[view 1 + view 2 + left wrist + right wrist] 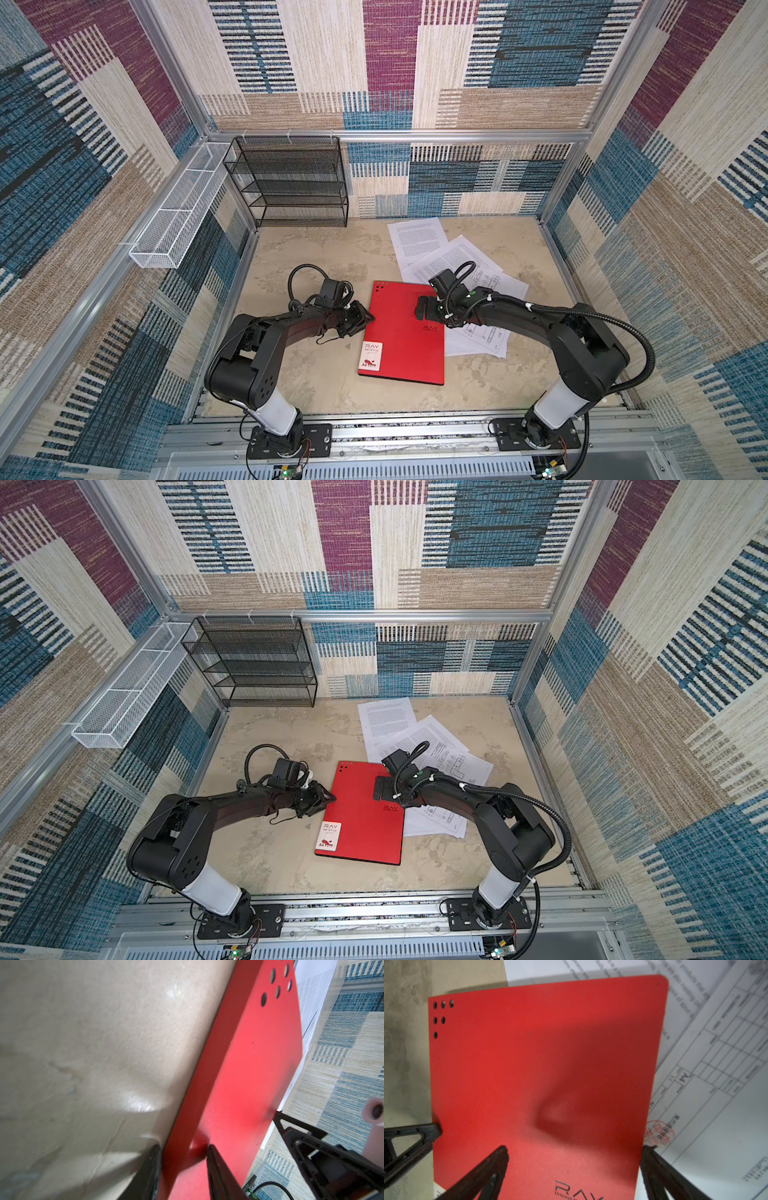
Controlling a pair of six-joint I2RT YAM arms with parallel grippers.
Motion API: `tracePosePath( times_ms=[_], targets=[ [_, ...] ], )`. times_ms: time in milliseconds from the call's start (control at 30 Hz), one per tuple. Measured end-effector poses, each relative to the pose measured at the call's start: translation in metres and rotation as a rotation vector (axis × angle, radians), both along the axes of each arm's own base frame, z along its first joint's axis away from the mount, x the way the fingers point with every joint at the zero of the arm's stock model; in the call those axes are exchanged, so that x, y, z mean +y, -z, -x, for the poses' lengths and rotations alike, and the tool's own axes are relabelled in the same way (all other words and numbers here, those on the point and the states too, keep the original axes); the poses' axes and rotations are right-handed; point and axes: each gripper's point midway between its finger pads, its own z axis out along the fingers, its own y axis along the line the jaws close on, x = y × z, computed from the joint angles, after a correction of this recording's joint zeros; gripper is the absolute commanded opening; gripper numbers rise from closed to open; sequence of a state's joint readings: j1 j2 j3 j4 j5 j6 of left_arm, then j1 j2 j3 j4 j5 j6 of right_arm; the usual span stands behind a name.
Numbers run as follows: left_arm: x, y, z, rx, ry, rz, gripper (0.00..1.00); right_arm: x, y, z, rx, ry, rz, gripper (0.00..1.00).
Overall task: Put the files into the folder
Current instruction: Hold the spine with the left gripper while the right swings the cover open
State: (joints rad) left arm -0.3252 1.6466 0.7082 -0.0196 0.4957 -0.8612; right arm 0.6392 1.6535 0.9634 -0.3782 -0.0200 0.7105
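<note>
Top views: folder (401,345) red, closed, flat; white corner label (372,354).

Robot test cell, laboratory type: aluminium-profile frame (415,135), walls lined with patchwork carpet panels (386,50), left arm (286,326) and right arm (519,311) bolted to front rail (415,434), mottled beige counter (324,253), black mesh rack (291,183), white wire basket (174,224).

Patchwork woven walls (390,62) in blue, maroon and beige all round, aluminium frame rails (457,135), black wire-mesh shelf rack (291,183) back-left, white mesh basket (178,216) beside it, mottled beige tabletop (324,257), soft glare.
</note>
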Motion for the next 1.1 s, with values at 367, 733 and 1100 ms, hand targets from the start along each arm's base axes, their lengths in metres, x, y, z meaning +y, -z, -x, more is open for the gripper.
tracePosePath(
  times_ms=[367,733,1100],
  targets=[
    [-0.003,-0.001,-0.001,-0.008,0.006,0.021,0.40,0.006,-0.038,0.008,-0.073,-0.016,-0.183,1.00],
    [-0.008,-0.013,-0.001,0.028,-0.011,0.062,0.41,0.062,-0.117,0.011,-0.178,-0.192,-0.591,1.00],
    [0.016,-0.071,-0.015,0.042,-0.047,-0.079,0.67,0.098,-0.192,0.004,-0.284,-0.334,-0.658,1.00]
  ],
)
